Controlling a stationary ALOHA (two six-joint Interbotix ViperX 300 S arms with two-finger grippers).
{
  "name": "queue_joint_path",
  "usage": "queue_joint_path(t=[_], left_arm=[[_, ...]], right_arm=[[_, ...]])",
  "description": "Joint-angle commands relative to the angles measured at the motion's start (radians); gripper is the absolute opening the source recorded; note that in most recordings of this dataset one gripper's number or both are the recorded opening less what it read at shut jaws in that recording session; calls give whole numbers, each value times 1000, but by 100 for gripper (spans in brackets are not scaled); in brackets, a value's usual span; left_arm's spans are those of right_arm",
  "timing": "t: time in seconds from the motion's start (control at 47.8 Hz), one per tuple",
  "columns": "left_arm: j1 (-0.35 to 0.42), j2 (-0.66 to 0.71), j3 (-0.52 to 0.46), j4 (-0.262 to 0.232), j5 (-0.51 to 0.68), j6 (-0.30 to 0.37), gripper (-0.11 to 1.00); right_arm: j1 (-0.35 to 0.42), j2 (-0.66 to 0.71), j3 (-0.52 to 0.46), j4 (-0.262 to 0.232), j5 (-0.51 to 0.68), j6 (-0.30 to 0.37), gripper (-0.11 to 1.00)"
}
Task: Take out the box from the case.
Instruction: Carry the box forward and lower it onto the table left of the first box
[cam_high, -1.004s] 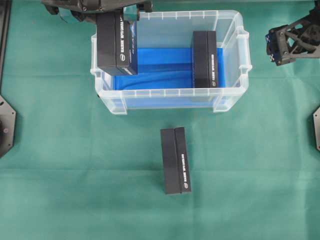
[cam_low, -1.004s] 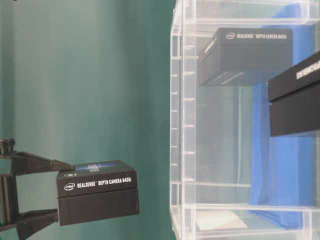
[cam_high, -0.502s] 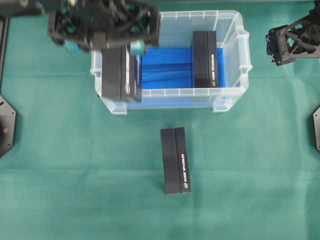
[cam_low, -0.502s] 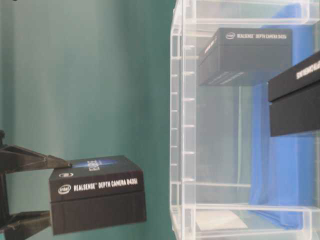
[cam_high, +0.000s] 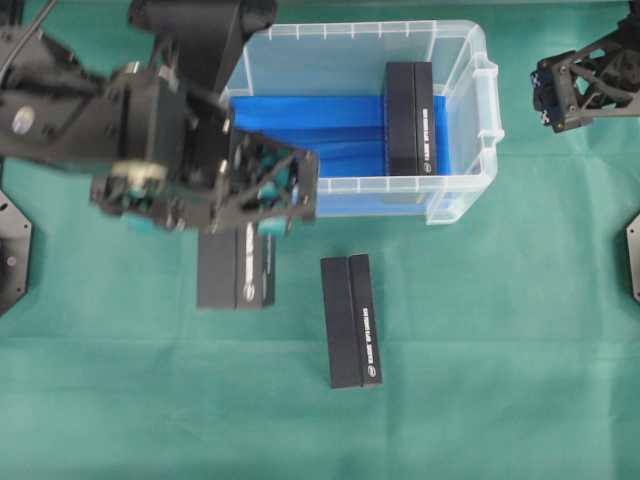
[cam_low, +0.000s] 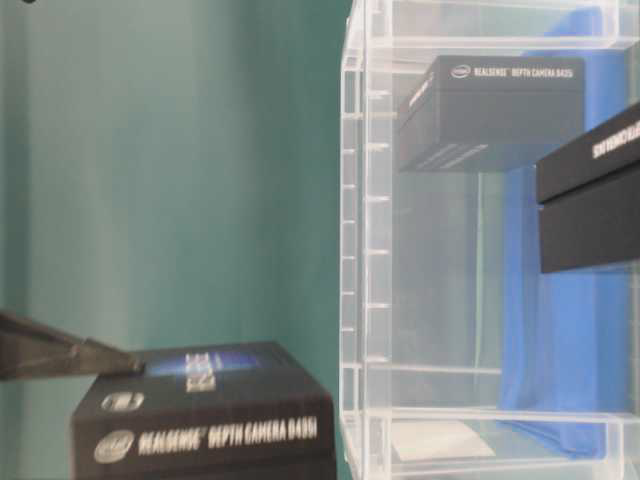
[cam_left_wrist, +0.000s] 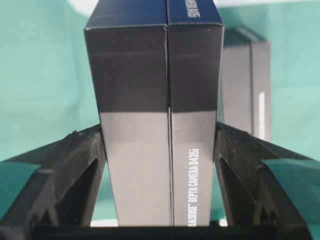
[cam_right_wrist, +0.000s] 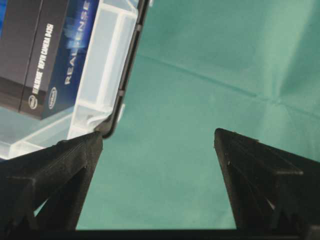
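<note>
The case (cam_high: 360, 28) is a clear tub with blue lining at the back middle of the green cloth. My left gripper (cam_high: 237, 225) is shut on a black RealSense box (cam_high: 235, 282) and holds it outside the case, in front of its left end. The wrist view shows both fingers pressed on the box (cam_left_wrist: 155, 100). The box also shows low in the table-level view (cam_low: 200, 420). A second black box (cam_high: 410, 118) stands inside the case at its right end. My right gripper (cam_high: 560, 95) is open and empty, to the right of the case.
A third black box (cam_high: 351, 320) lies on the cloth in front of the case, just right of the held box, and shows behind it in the left wrist view (cam_left_wrist: 245, 85). The case's corner (cam_right_wrist: 107, 75) lies left of my right gripper's fingers.
My left gripper has carried the box from over the case's left end, across the front rim, and down over the cloth in front. The right arm has not moved.
</note>
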Motion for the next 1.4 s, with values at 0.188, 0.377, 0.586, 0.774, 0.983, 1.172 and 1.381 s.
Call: queue_joint_path(t=[0.188,0.377,0.586,0.774,0.983,1.172,1.381], left_arm=[[-100,-41,0,2,-2,-83,60],[-156,-38,0,2,-8,-133,60],[-176,-37,2,2,-8,-160,60],[-176,-38,5,2,-9,-158,60],[-176,-44,21,2,-23,-160,60],[-176,-46,58,2,-66,-160,60],[-186,-51,147,-2,-129,-164,60]], right_arm=[[2,-9,-9,-3,-5,0,91],[0,-9,-9,-3,-5,2,91],[2,-9,-9,-3,-3,2,91],[2,-9,-9,-3,-3,3,91],[0,-9,-9,-3,-5,5,91],[2,-9,-8,-3,-3,5,91],[2,-9,-9,-2,-2,3,91]])
